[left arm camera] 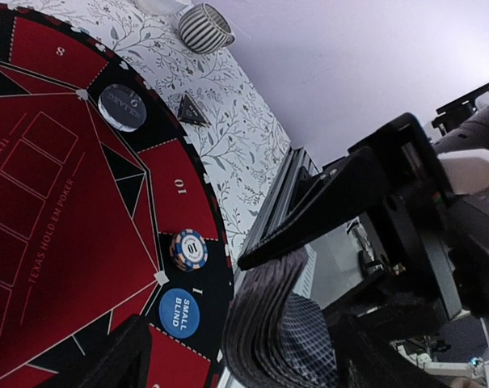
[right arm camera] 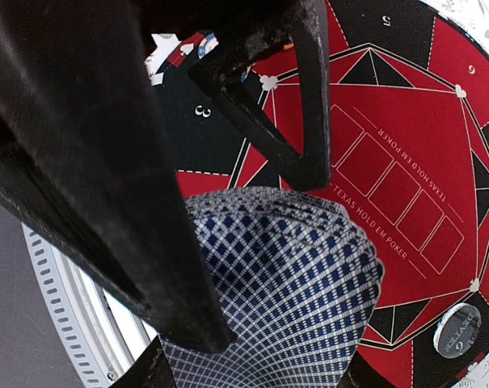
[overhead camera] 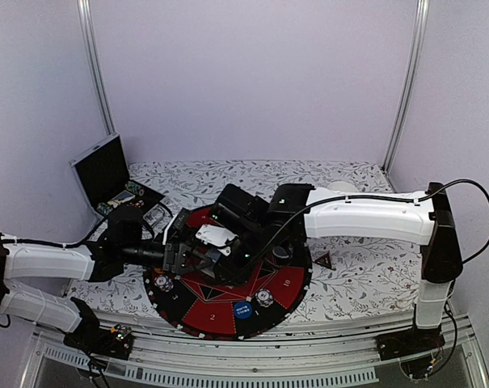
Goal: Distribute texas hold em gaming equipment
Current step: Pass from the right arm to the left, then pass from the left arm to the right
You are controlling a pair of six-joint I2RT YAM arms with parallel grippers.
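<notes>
Plain pale lavender walls (overhead camera: 252, 73) all round, soft even light. Two metal uprights (overhead camera: 94, 65) at back corners. Desk (overhead camera: 365, 283) covered by white cloth (overhead camera: 252, 174) with grey leaf print. Aluminium rail (overhead camera: 252, 349) along near edge.

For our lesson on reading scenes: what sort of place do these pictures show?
Probably a robot test booth, not a card room: plain pale walls with metal posts, left arm and right arm bolted to the near rail, and a round Texas Hold'em mat on a floral cloth.
</notes>
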